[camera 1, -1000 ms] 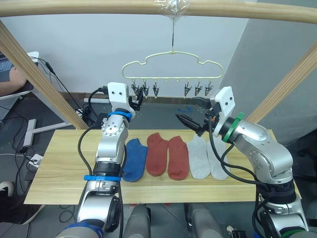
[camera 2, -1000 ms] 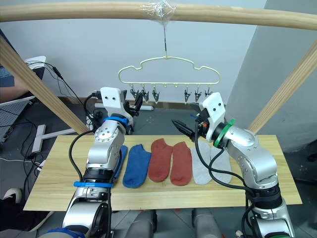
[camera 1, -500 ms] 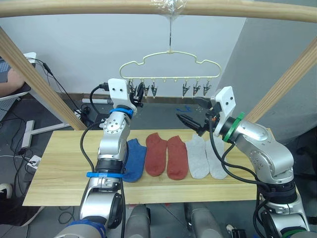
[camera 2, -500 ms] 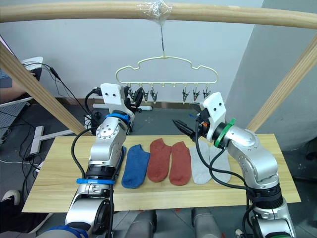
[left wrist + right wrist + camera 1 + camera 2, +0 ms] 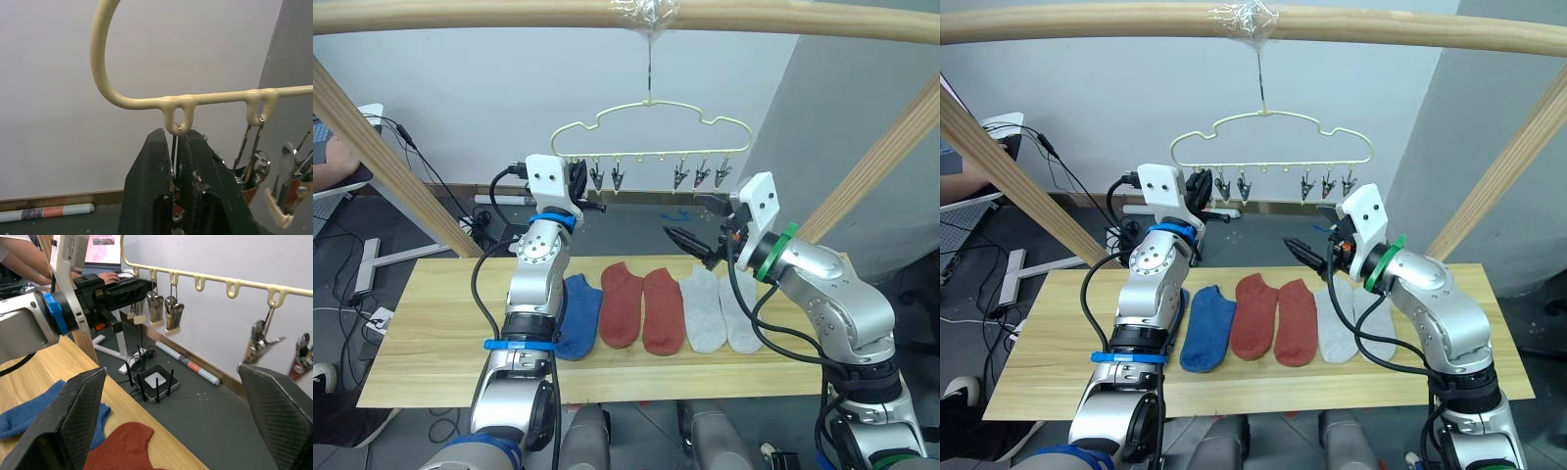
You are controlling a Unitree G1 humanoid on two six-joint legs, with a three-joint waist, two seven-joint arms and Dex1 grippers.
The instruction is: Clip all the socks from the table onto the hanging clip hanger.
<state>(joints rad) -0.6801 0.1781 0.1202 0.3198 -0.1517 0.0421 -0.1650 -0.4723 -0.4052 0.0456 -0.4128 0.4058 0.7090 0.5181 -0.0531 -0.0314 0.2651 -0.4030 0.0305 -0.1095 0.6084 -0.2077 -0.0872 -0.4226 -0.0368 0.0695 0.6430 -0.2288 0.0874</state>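
The pale-yellow clip hanger hangs from the top pole, with small metal clips along its bar. My left gripper is raised to the hanger's left end. In the left wrist view its fingers are shut on the leftmost clip. My right gripper hovers open above the table, below the hanger's right side, holding nothing. On the table lie two blue socks, two rust-red socks and two light grey socks side by side. My left arm hides most of the leftmost blue sock.
Wooden frame poles slant up on both sides, and one runs across the top. A person sits at the far left, a hand at a laptop. A router and cables lie on the floor behind the table.
My left gripper has closed on the hanger's leftmost clip. The right arm has stayed still.
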